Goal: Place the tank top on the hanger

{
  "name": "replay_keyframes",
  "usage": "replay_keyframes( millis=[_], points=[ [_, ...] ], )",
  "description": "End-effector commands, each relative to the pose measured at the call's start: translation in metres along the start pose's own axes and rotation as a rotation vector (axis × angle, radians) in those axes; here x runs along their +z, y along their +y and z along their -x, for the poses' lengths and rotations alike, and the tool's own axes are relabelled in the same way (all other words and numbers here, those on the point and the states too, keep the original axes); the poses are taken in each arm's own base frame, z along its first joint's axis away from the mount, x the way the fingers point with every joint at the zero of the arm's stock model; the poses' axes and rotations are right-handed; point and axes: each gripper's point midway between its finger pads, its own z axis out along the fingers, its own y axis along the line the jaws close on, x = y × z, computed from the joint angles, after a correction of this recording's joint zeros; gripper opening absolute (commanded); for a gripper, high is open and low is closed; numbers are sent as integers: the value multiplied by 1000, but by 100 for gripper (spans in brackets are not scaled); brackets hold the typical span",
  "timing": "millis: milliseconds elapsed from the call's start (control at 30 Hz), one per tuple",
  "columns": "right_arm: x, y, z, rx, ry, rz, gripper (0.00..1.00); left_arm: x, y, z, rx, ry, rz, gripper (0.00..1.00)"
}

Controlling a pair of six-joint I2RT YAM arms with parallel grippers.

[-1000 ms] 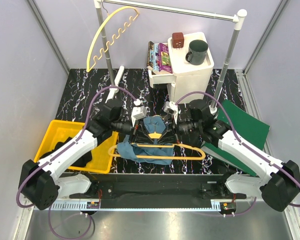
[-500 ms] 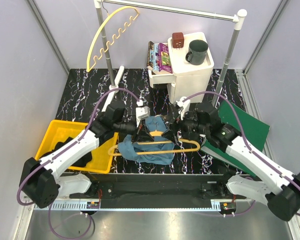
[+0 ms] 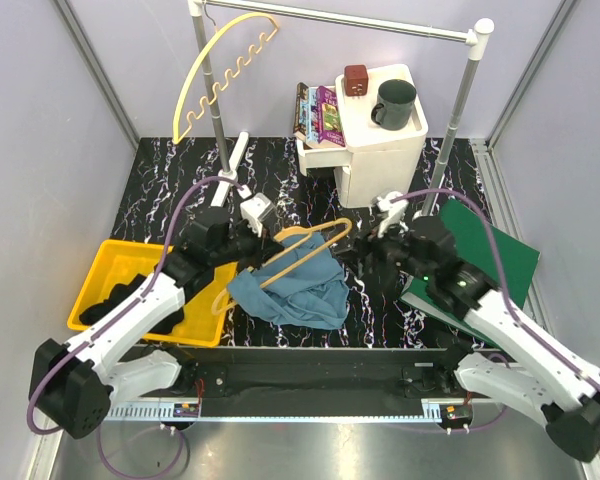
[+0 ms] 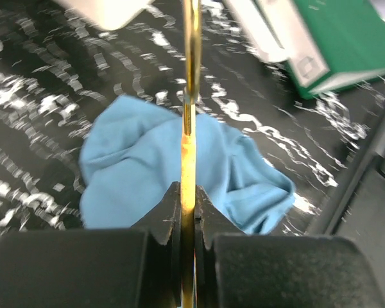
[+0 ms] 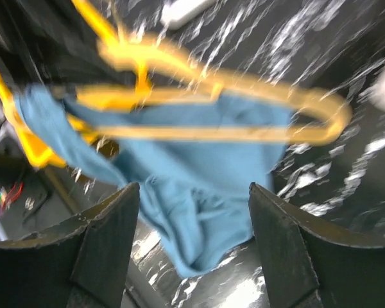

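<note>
The tank top (image 3: 298, 290), soft crumpled teal-blue cloth, lies on the black, white-veined table (image 3: 180, 170) just beneath and ahead of the left gripper (image 4: 187, 196); that gripper's jaws are pinched tight on a thin bar of the glossy orange-yellow plastic hanger (image 4: 190, 77), which slants over the cloth's edge; the right gripper (image 5: 194, 187) faces the cloth, spread wide and empty; print on the books (image 3: 320, 112) beyond both is too small to read.

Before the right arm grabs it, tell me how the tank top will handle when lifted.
Probably floppy: the tank top lies crumpled in soft folds, so it should sag from one pinch. Likely light, thin cloth; it may slide off the smooth hanger.
</note>
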Motion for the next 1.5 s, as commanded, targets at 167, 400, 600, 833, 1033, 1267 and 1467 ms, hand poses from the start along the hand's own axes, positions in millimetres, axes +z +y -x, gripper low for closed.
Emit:
replay_keyframes(
  millis=[167,400,600,833,1033,1267,1467],
  points=[
    [33,44,-91,86,224,152,76,-17,45,13,-107,-103,268,0],
    [46,17,-133,71,311,32,77,-16,37,11,-110,-112,225,0],
    [64,21,-152,59,374,80,73,-9,35,7,-122,-91,198,0],
    [54,44,-171,71,434,196,63,-8,36,5,-128,-80,207,0],
    [51,57,-192,81,494,222,61,-8,37,6,-130,-81,211,0],
    [65,58,-198,34,485,206,61,-8,35,7,-133,-81,200,0],
    [81,53,-200,-9,462,161,61,-9,32,8,-136,-87,184,0]
  ],
)
